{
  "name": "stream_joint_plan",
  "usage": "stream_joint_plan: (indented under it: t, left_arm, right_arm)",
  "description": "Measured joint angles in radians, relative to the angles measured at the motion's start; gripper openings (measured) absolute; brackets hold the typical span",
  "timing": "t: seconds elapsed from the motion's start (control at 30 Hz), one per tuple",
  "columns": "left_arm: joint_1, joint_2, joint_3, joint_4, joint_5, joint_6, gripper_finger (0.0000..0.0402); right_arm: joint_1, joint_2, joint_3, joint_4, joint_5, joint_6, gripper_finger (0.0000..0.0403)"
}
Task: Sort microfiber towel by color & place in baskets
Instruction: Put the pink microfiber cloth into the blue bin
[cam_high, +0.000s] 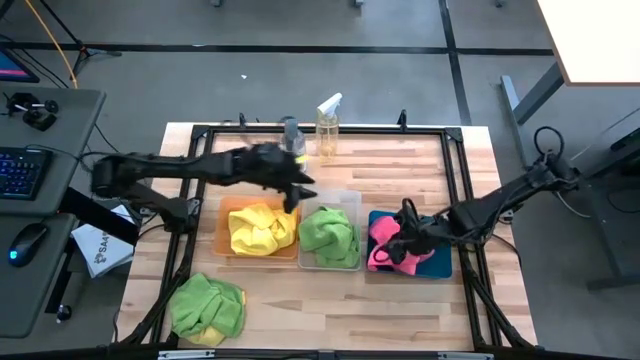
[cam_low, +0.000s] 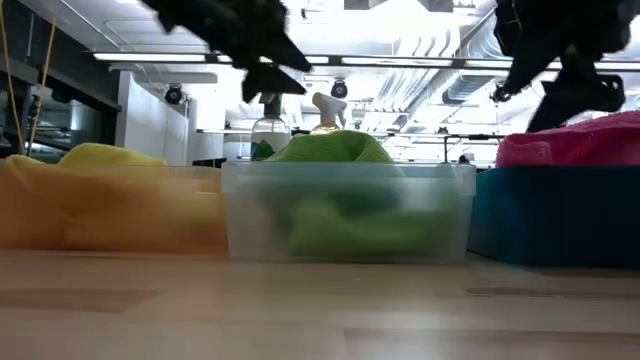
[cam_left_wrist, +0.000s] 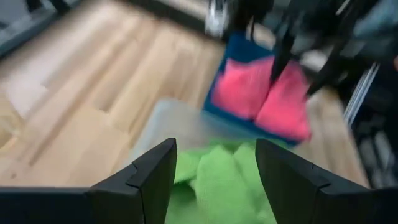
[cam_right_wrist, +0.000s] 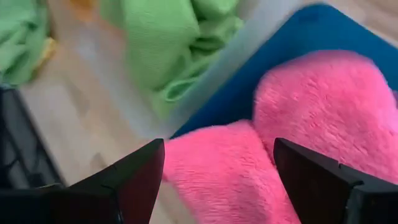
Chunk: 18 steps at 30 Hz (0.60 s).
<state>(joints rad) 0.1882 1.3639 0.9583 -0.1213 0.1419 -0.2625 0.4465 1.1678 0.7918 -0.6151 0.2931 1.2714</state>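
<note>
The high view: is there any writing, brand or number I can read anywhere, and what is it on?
"SA...": the start of a printed word on a white sheet beside the table's left edge; the rest is cut off and too small to read.
Spray bottles: no readable label.
Baskets and towels: no writing visible.

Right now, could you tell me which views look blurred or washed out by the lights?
Left wrist view: the pink towels and blue bin are smeared, while the fingers stay crisp. Low view: ceiling lights glare white and leave the left gripper a silhouette; the near table is soft. Right wrist view: the green towel is slightly soft. High view: evenly lit.
</note>
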Motion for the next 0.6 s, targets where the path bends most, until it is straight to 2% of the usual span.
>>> stream_joint_plan:
  t: [0.13,0.23,0.4,0.6]
  left_arm:
    - [0.001,-0.157,-0.169,0.134,-0.06,-0.073,0.0206]
    - [-0.007,-0.238,-0.237,0.172,-0.088,-0.129,0.0206]
    - [-0.009,-0.316,-0.277,0.158,-0.104,-0.155,0.0206]
    - [-0.008,-0.348,-0.276,0.15,-0.131,-0.147,0.0206]
  right_arm:
    - [-0.002,0.046,-0.006,-0.147,0.028,0.099,0.0298]
    - [-0.021,0.093,-0.006,-0.275,0.019,0.176,0.0298]
    - [-0.049,0.21,-0.006,-0.313,-0.057,0.174,0.0298]
    - [-0.066,0.341,-0.005,-0.293,-0.09,0.181,0.0298]
